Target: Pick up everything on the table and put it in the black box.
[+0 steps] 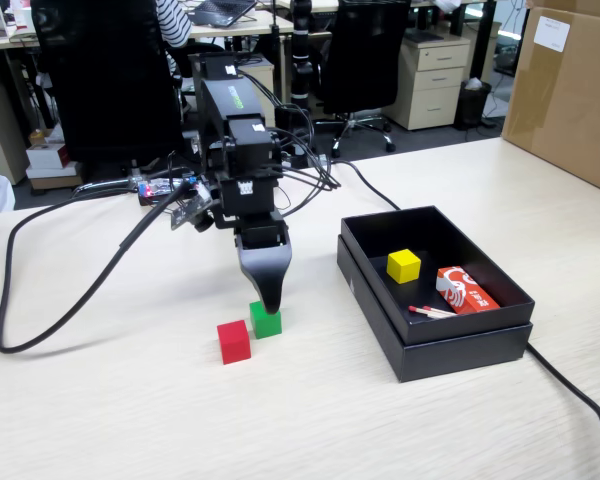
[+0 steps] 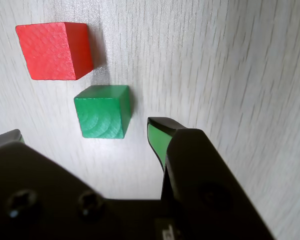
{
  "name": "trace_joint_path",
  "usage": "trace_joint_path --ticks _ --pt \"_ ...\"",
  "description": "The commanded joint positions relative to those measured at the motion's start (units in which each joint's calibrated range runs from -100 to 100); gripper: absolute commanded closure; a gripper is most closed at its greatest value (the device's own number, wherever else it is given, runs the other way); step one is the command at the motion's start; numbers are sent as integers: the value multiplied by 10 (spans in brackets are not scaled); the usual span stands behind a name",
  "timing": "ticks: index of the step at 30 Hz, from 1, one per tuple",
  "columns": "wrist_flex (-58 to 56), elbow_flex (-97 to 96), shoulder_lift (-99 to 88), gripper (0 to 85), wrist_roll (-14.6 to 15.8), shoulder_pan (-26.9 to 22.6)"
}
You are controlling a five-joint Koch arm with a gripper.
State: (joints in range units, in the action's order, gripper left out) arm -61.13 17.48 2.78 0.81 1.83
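Red cube beside green cube

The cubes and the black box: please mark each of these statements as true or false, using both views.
1. The yellow cube lies inside the black box. True.
2. The red cube lies inside the box. False: it is on the table, beside the green cube.
3. The gripper holds the green cube off the table. False: in the wrist view the cube rests on the wood, and the jaws are open, one on each side.
4. A red-and-white packet lies in the box. True.
5. The red and green cubes are stacked. False: they lie side by side with a small gap.
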Motion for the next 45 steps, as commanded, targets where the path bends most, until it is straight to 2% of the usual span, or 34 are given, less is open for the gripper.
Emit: trace_joint_path --ticks 1,14,20,22,29,35,45 --pt "16 55 6 367 -4 0" --pt "15 76 87 384 -6 0" --pt "11 75 105 447 -6 0" --pt "11 75 106 513 -5 0" --pt "11 83 106 826 -1 0" --pt "10 74 59 845 -2 0" --pt "-18 15 -198 846 10 -28"
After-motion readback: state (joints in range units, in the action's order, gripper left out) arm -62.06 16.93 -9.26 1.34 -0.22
